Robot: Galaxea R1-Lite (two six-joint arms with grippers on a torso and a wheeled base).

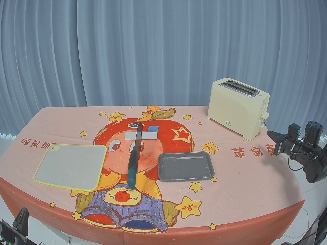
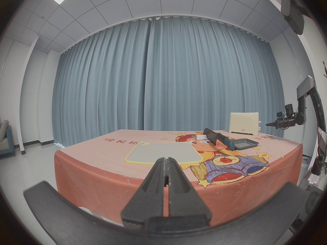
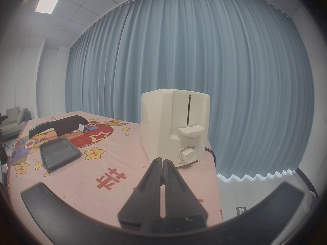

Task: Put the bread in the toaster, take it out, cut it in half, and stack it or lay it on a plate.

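Note:
A cream toaster [image 1: 238, 108] stands at the back right of the table, its two slots facing up. Its lever [image 3: 191, 130] and dial face my right gripper [image 3: 162, 165], which hangs shut and empty just off the table's right edge, a short way from the toaster. A grey rectangular plate [image 1: 185, 166] lies mid-table. A knife [image 1: 134, 157] with a teal handle lies left of it, its blade propped on a small white and blue block [image 1: 141, 135]. A grey cutting board [image 1: 71, 167] with a yellow rim lies at the front left. My left gripper [image 2: 167, 164] is shut and empty, low before the table's front-left edge.
The table wears a pink cloth [image 1: 238, 188] with a cartoon print and has a rounded front edge. A blue curtain [image 1: 163, 41] hangs behind it. The toaster's cord [image 3: 211, 153] trails off its lever side. Bare cloth lies between the plate and the toaster.

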